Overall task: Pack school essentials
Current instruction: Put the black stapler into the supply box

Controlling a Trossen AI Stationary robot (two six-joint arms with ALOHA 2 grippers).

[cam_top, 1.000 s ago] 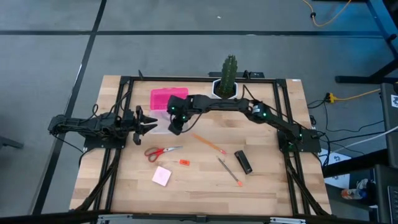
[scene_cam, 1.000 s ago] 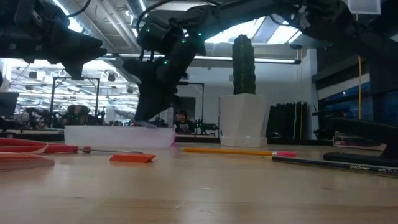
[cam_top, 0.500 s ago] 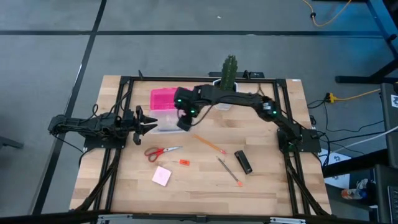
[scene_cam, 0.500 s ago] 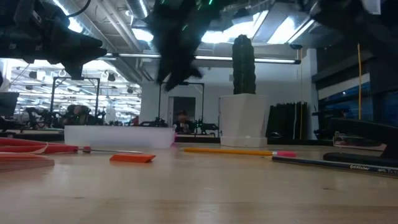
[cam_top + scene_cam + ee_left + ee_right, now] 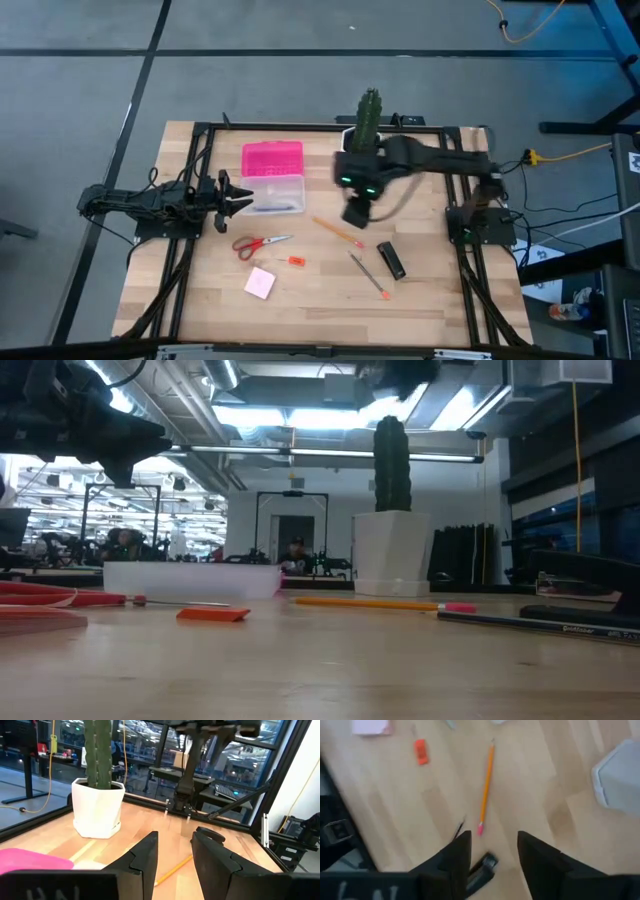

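Note:
In the high view the red-handled scissors (image 5: 262, 243), pink pad (image 5: 260, 282), tiny orange-red piece (image 5: 296, 261), orange pencil (image 5: 336, 231), a thin pen (image 5: 368, 275) and the black block (image 5: 391, 259) lie flat on the wooden table. My right gripper (image 5: 356, 218) hovers open above the table beside the pencil's far end. Its wrist view looks down on the pencil (image 5: 486, 790), orange-red piece (image 5: 421, 751) and black block (image 5: 482, 867). My left gripper (image 5: 245, 197) waits open at the left side of the clear box (image 5: 278, 195). A thin dark line shows inside that box.
The pink lid (image 5: 272, 158) lies on the far side of the clear box. The cactus in its white pot (image 5: 368, 125) stands at the far edge, just beyond my right arm. Black frame rails (image 5: 460, 270) run along the table's sides. Bare wood lies near the front edge.
My right gripper has risen from the clear box, leaving the low view at its top. It has swung toward the table's right and now hangs beside the pencil. The box and the pieces on the table have stayed put.

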